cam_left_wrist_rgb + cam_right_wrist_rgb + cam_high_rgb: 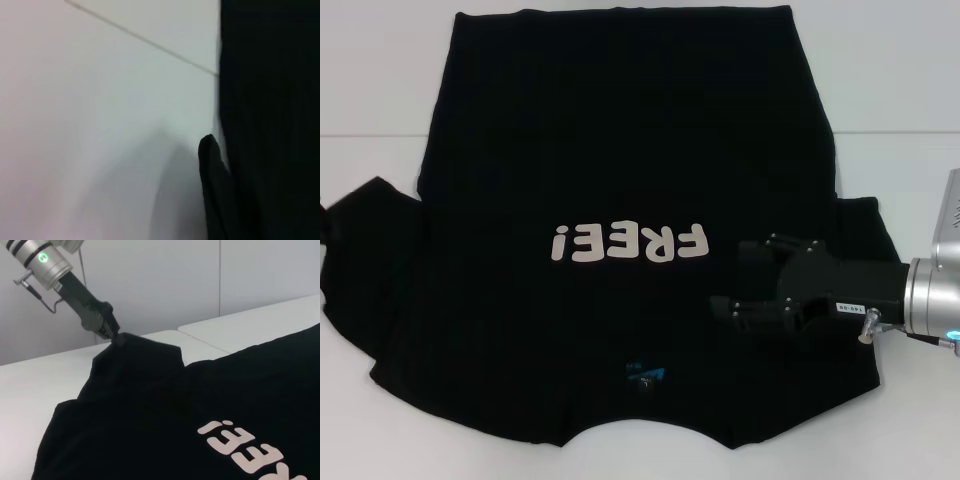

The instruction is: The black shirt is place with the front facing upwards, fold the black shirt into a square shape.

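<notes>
My right gripper (735,277) sits over the right-hand chest area of the large black short-sleeved fabric t-shirt (620,180), just right of the pale pinkish "FREE!" lettering (628,243). Fingers (758,247) spread apart, one farther, one nearer, nothing between them; they're low over the cloth, can't tell if touching. Black gripper body runs back to the silver wrist (930,300) at the right edge.

My left gripper (111,332) shows only in the right wrist view: fingertips closed together, pinching the tip of the shirt's left sleeve (131,347), lifted a bit off the surface so the fabric peaks up. Silver forearm w/ green light (44,259) behind it. Left wrist view gives just dark cloth (270,120) against white surface.

Shirt lies front-up, flat on the white table (380,90), collar on the near side w/ small blue neck tag (645,375), hem at the far side, letters reading upside down from my head cam. Right sleeve (865,235) lies flat beside my gripper.
</notes>
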